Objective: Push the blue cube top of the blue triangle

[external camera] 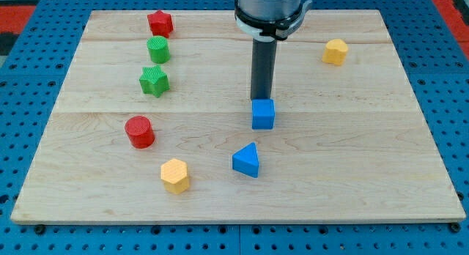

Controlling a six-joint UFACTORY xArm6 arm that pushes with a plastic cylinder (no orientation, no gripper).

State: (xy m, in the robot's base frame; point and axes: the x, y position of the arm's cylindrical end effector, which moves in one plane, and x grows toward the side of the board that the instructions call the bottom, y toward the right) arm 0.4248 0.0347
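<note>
The blue cube sits near the middle of the wooden board. The blue triangle lies below it and slightly to the view's left, a short gap apart. My tip stands just behind the cube's top edge and looks to be touching it. The rod rises straight up to the arm at the view's top.
At the view's left are a red star, a green cylinder, a green star and a red cylinder. A yellow hexagonal block lies at the bottom left. A yellow heart-shaped block lies at the top right.
</note>
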